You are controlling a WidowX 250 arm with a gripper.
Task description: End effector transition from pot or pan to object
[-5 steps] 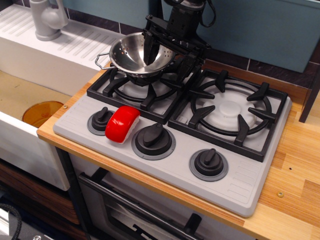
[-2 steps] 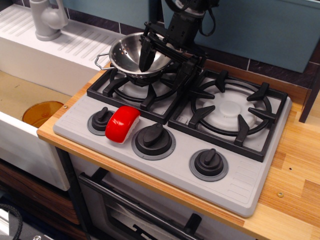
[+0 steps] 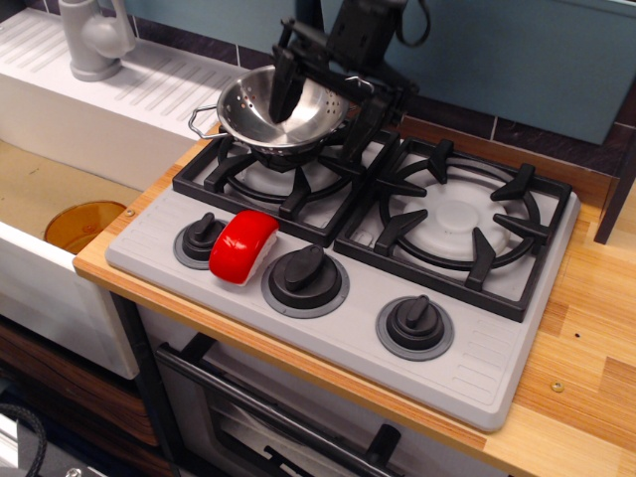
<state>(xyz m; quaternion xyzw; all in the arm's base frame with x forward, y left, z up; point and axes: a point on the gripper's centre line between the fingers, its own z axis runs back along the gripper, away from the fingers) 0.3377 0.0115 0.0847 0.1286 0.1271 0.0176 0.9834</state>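
Note:
The shiny steel perforated bowl [image 3: 273, 114] with wire loop handles sits on the back of the left burner grate [image 3: 268, 179]. My black gripper [image 3: 323, 102] hangs over the bowl's right rim with its jaws apart and nothing between them. One finger [image 3: 283, 84] is above the inside of the bowl and the other [image 3: 364, 119] is outside it. The glossy red block with a white underside [image 3: 241, 245] lies on the grey stove panel between the left knob [image 3: 202, 238] and the middle knob [image 3: 305, 277], well in front of the gripper.
The right burner grate [image 3: 457, 224] and a third knob [image 3: 414, 325] lie to the right. A white sink with a grey tap [image 3: 94, 40] is at the left. A dark post [image 3: 618, 189] stands at the right edge of the wooden counter [image 3: 576, 378].
The gripper has barely moved, with its fingers still apart. The bowl and the red block have stayed in place.

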